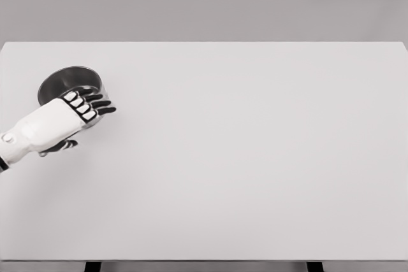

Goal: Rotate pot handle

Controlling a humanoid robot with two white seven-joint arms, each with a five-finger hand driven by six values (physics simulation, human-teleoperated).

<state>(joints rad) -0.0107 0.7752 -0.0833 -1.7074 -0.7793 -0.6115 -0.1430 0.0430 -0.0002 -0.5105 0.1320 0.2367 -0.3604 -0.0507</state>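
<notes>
A round steel pot [69, 83] stands on the white table [242, 157] at the far left, its dark inside showing. My left hand [86, 110] comes in from the lower left and lies over the pot's near right rim. Its fingers [99, 102] stretch out to the right, slightly spread, and the thumb [62, 146] hangs apart below the palm. I see nothing held between them. The pot's handle is not visible; the hand and forearm cover the near side of the pot where it may lie.
The table's left edge runs close to the pot, and its far edge lies a short way behind it. Two dark table legs [93, 265] show under the front edge.
</notes>
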